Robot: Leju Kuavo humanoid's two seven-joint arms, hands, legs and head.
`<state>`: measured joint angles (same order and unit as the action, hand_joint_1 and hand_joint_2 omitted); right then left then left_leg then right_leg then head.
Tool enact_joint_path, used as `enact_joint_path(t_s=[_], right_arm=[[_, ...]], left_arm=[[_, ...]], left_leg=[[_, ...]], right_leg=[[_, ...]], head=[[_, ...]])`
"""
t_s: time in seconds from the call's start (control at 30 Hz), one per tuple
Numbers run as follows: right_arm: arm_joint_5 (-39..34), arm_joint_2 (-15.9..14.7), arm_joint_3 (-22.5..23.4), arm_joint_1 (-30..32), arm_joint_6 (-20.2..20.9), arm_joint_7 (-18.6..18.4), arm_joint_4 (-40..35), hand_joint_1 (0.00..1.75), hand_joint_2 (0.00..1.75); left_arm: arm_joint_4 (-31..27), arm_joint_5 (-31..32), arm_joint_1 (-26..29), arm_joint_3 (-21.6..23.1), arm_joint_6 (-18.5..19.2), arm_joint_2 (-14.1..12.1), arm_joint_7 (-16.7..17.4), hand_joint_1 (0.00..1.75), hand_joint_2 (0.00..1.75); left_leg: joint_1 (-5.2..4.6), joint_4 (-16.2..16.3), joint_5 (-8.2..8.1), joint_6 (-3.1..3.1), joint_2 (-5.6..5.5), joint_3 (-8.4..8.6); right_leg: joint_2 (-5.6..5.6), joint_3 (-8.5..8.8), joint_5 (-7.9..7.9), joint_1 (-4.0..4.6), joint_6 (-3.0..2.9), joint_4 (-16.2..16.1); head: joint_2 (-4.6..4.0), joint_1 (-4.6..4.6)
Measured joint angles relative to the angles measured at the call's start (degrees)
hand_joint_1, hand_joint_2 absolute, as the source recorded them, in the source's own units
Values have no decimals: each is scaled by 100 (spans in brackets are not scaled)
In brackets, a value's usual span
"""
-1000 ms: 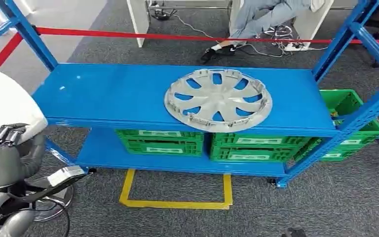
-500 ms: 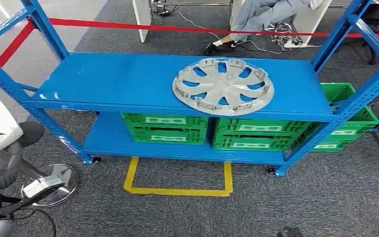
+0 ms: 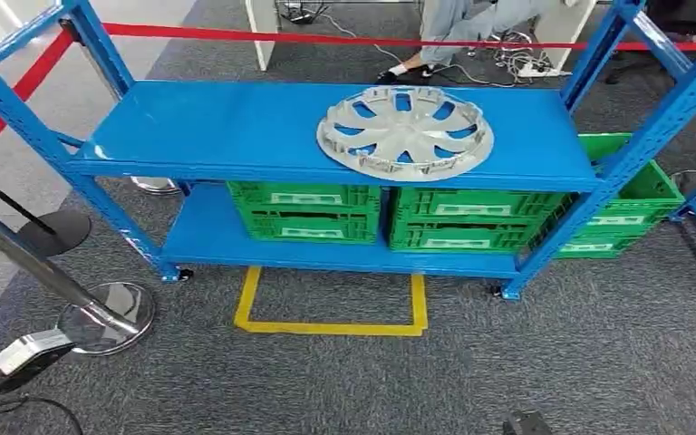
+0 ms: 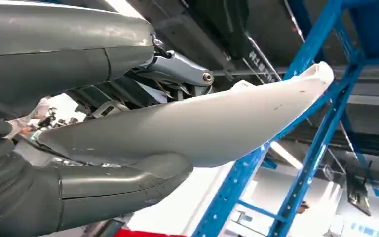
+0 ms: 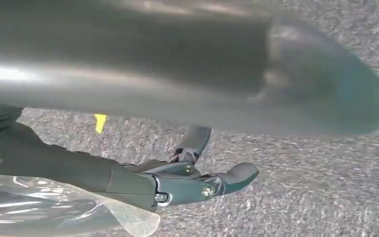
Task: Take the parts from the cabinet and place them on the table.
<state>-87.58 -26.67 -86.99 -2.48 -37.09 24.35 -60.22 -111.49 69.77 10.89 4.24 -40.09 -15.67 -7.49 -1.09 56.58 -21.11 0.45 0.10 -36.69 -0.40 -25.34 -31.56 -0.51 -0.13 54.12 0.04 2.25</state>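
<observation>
A silver wheel cover (image 3: 405, 132) lies flat on the top board of the blue cabinet (image 3: 227, 127), right of its middle. In the left wrist view my left hand (image 4: 44, 197) grips a long white curved part (image 4: 217, 123) between its thick thumb and its fingers, with blue uprights behind it. My right hand (image 5: 128, 180) hangs over grey carpet with its fingers stretched out and nothing between them. A clear plastic piece (image 5: 54, 207) shows beside its wrist.
Green crates (image 3: 308, 210) (image 3: 471, 217) fill the lower board, and another (image 3: 625, 204) stands at the right end. A chrome post base (image 3: 109, 313) and red barrier tape (image 3: 326, 38) flank the cabinet. Yellow tape (image 3: 331, 326) marks the carpet. A seated person's legs (image 3: 458, 27) are behind.
The whole picture has shifted, so the camera has moved; the cabinet now sits higher in the frame. The white part and my left hand have slid out past the left edge of the head view.
</observation>
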Motion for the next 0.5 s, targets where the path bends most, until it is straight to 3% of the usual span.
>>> enact_joint_path(t_s=[0.03,0.1,0.13,0.17,0.2,0.23,0.27,0.3,0.33,0.37,0.5], right_arm=[[4,0,-11,-11,4,-9,7,0,0],[24,13,-20,-11,13,-15,9,0,0],[28,15,-22,-14,15,-13,9,0,0],[33,15,-26,-18,15,-13,9,0,0],[33,15,-28,-20,15,-15,9,0,0],[35,15,-31,-20,15,-15,9,0,0],[41,15,-33,-21,15,-15,9,0,0],[48,18,-35,-24,13,-24,9,0,0],[52,15,-35,-27,13,-33,9,0,0],[59,15,-35,-26,13,-33,9,0,0],[59,15,-35,-26,13,-33,9,0,0]], left_arm=[[-9,-26,44,-46,0,13,-20,175,175],[-20,-62,73,-132,2,29,-37,175,175],[-20,-72,94,-147,2,33,-40,175,175],[-20,-77,115,-162,2,37,-40,175,175],[-20,-79,124,-186,2,46,-42,175,175],[-20,-85,125,-205,2,59,-55,175,175],[-22,-90,128,-225,2,68,-72,175,175],[-29,-92,135,-245,2,75,-81,175,175],[-39,-107,137,-260,2,75,-94,175,175],[-50,-125,134,-271,2,75,-110,175,175],[-50,-125,134,-271,2,75,-110,175,175]], left_leg=[[2,119,-293,-59,-13,-45],[59,852,-1052,-145,-13,-197],[81,1287,-1310,-174,-12,-262],[100,1640,-1401,-199,-12,-291],[123,1805,-1293,-217,-12,-248],[146,1727,-1046,-230,-12,-92],[163,1416,-832,-233,-11,166],[172,957,-727,-228,-11,498],[177,446,-784,-215,-15,866],[158,94,-908,-193,-13,1084],[158,94,-908,-193,-13,1084]], right_leg=[[-11,-73,62,8,-66,6],[-43,-226,192,9,-96,11],[-50,-301,251,9,-93,25],[-55,-343,314,9,-87,47],[-59,-455,376,6,-77,85],[-66,-575,442,3,-58,131],[-69,-685,484,0,-39,175],[-68,-769,521,-4,-19,221],[-68,-823,552,-3,13,264],[-63,-872,566,25,32,298],[-63,-872,566,25,32,298]], head=[[0,-35],[0,-64],[0,-59],[0,-66],[0,-68],[0,-61],[0,-64],[0,-64],[0,-68],[0,-68],[0,-68]])
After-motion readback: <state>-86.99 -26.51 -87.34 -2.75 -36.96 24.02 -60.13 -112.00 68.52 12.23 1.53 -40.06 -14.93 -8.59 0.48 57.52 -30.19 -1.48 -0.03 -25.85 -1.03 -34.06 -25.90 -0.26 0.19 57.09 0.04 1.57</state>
